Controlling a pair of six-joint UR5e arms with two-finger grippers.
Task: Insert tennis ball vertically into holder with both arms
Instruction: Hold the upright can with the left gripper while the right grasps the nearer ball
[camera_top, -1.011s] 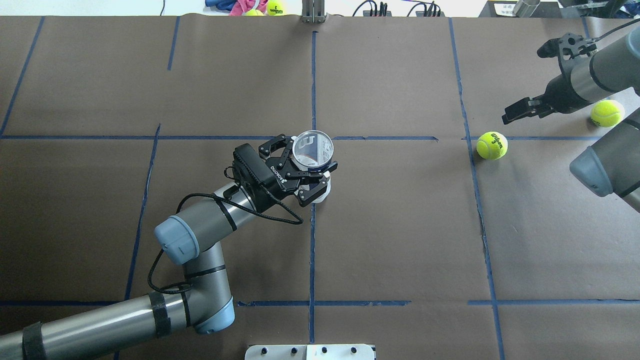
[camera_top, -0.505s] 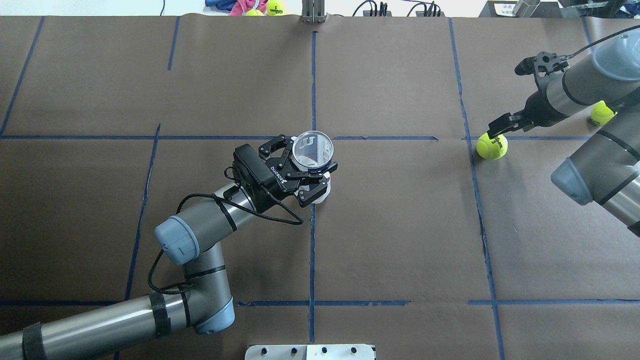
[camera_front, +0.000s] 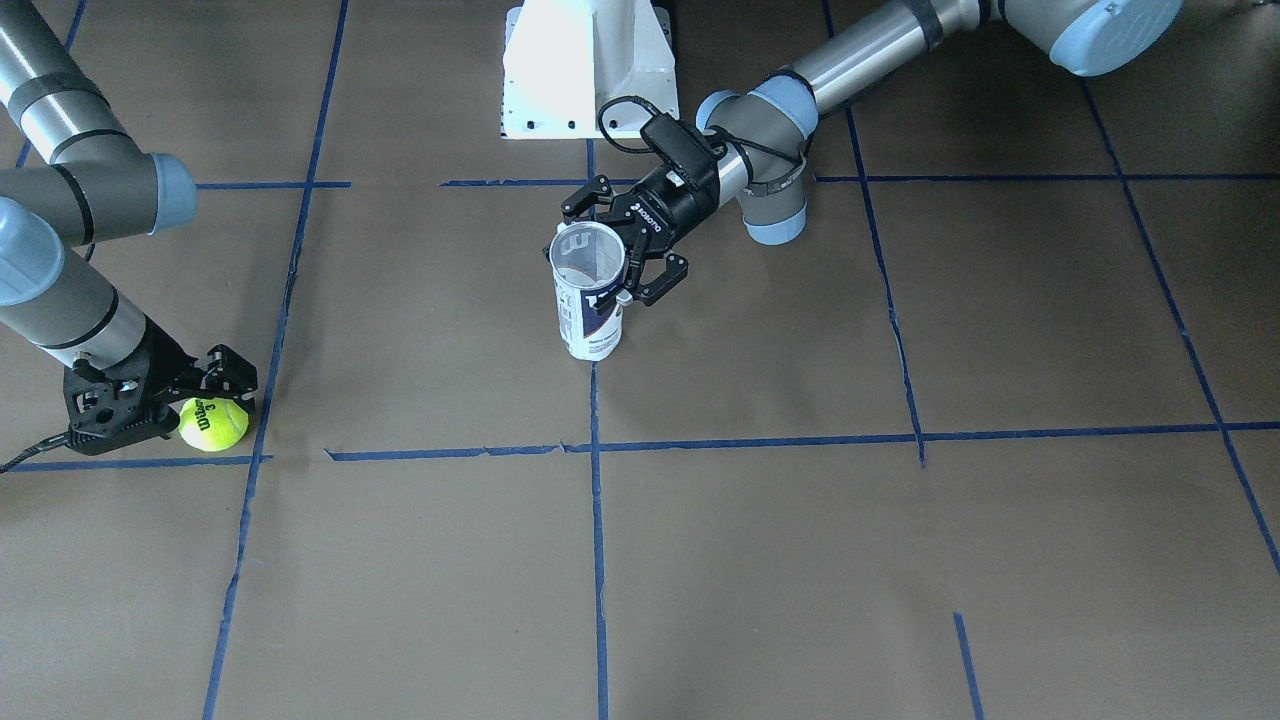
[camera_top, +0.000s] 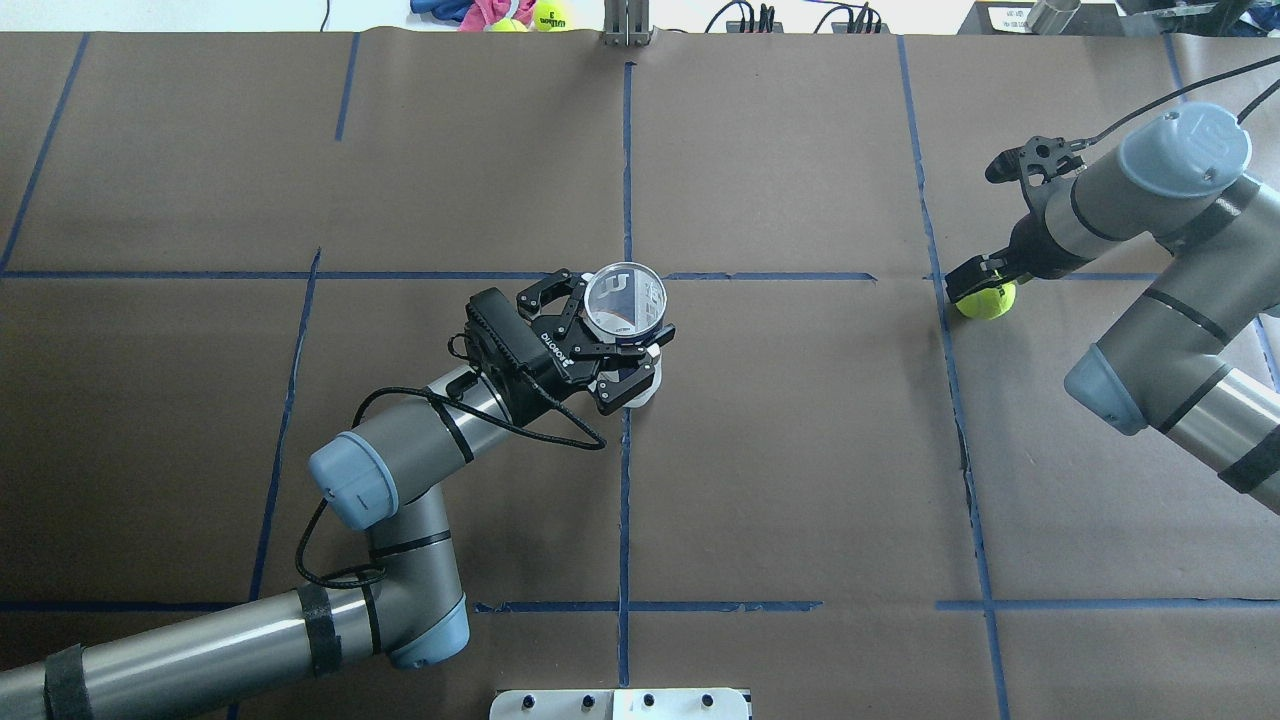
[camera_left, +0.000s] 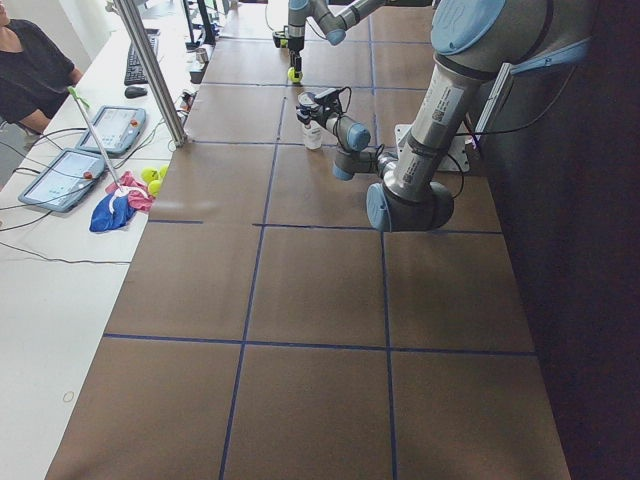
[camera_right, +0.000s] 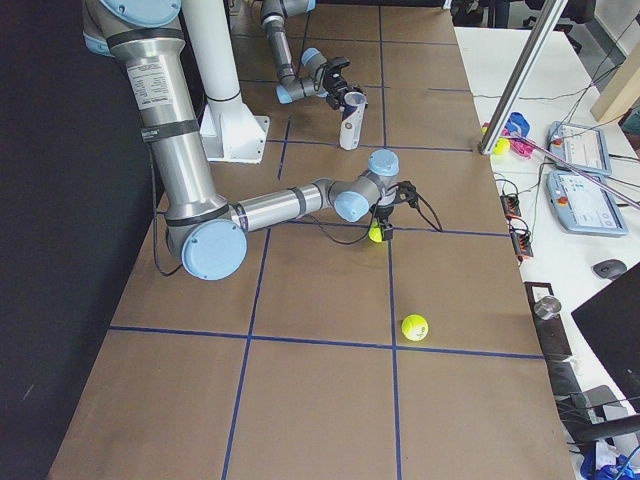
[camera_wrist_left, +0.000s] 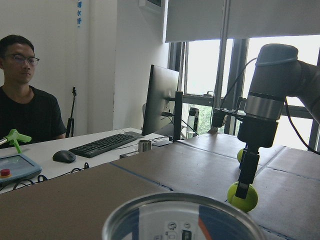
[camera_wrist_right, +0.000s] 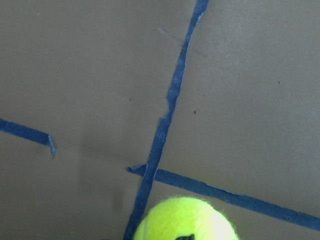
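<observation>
The holder, a clear can with a white and navy label, stands upright at the table's middle with its mouth open upward. My left gripper is shut on its upper wall, as the front-facing view shows. The tennis ball lies on the brown paper at the far right, beside a blue tape crossing. My right gripper has come down over it, open, with a finger on either side of the ball. The ball's top fills the bottom of the right wrist view.
A second tennis ball lies on the table nearer the right end. More balls and a pink cloth sit beyond the far edge. A person sits at a desk with tablets and a keyboard past that edge.
My right arm swung left and down from above the table until its gripper reached the tennis ball. The left arm and the holder have stayed still.
</observation>
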